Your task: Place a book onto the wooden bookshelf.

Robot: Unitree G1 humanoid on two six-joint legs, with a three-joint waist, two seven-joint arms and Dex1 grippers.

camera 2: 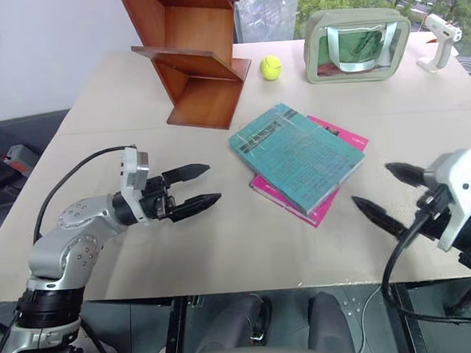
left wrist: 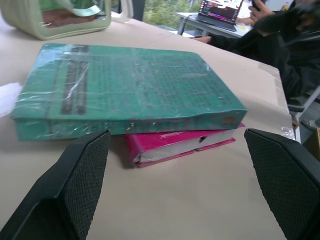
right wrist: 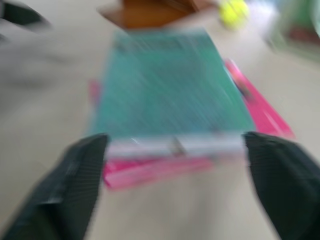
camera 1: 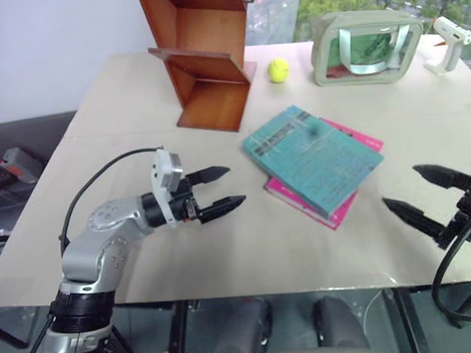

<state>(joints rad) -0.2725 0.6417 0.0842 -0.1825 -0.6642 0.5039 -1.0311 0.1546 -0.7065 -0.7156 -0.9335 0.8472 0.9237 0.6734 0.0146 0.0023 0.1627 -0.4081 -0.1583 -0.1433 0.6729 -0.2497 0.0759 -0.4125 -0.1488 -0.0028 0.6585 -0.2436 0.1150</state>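
Note:
The teal-green book (camera 1: 312, 157) lies flat on top of a magenta-pink book (camera 1: 357, 203) in the middle of the table (camera 1: 248, 248). The wooden bookshelf (camera 1: 205, 54) stands at the back left. My left gripper (camera 1: 218, 189) is open, hovering left of the two books and pointing at them; the book (left wrist: 125, 87) lies beyond its fingers (left wrist: 75, 185). On the right side my right gripper (camera 2: 384, 191) is open too, pointing at the books' other edge, apart from them. The book (right wrist: 172, 90) lies ahead of its open fingers (right wrist: 70, 185).
A yellow tennis ball (camera 1: 278, 70) lies right of the shelf. A beige-framed green case (camera 1: 363, 47) stands at the back right, with a white glue gun (camera 1: 449, 42) beside it. A person in dark clothes (left wrist: 285, 35) sits beyond the table.

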